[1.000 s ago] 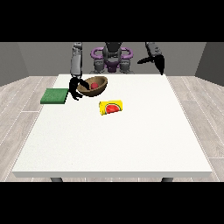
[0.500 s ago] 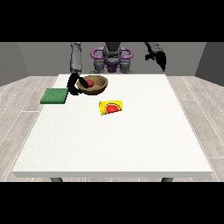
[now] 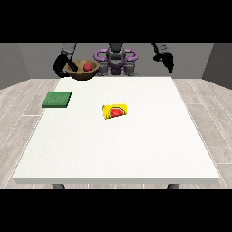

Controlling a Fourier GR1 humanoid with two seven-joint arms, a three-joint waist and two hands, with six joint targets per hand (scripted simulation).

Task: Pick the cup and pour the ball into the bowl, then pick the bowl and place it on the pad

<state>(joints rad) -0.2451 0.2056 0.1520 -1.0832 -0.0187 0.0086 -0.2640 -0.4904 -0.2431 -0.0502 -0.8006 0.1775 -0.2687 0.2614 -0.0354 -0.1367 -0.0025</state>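
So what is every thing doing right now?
Bowl: lifted off the table, held by the hand at the view's left.
Ball: red, inside the bowl.
Cup: yellow, lying on its side on the table.
Pad: green, flat on the table, nothing on it.
Hand at the view's right: raised, holding nothing.

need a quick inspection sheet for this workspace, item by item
surface: white table, flat, legs showing below the front edge
job's things: bowl with red ball inside, held above the table's far corner; green pad bare; yellow cup lying on its side mid-table
clutter: nothing seen
robot hands: robot hand at the view's left grips the bowl's rim; robot hand at the view's right raised, holding nothing
cables: nothing seen
surroundings: wood floor, grey walls
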